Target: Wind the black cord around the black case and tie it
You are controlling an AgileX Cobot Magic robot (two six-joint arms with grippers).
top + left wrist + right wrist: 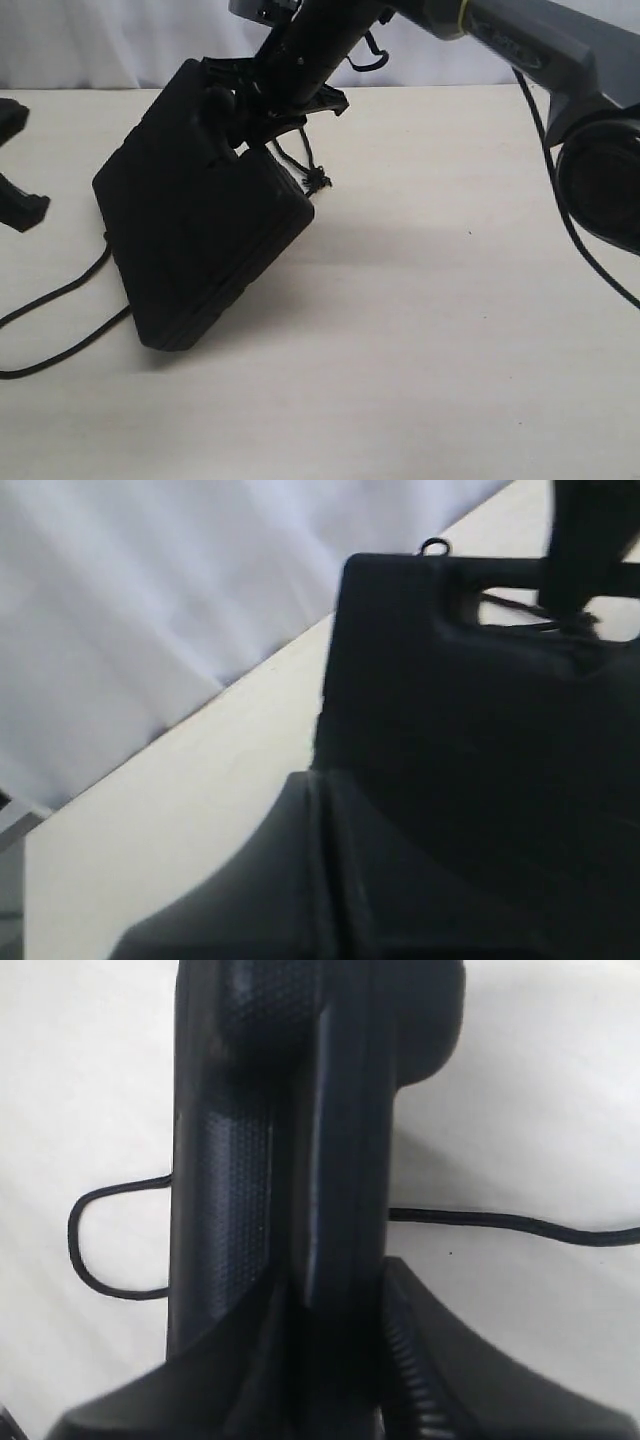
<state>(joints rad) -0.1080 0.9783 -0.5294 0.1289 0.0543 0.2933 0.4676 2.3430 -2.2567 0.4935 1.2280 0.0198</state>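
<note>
Right gripper (335,1290) clasps the handle edge of the black case (200,230), which is tilted on its lower edge on the table (450,300). Left gripper (318,810) is closed and empty. The black cord (500,1220) trails slack underneath, so a loosened grip would likely drop the case and pin it.

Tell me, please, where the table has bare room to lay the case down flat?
The widest bare patch of table lies between the tilted black case and the right arm. The strip in front of the case, along the near edge, is also free. Left of the case is crowded: the black cord loops there.
</note>
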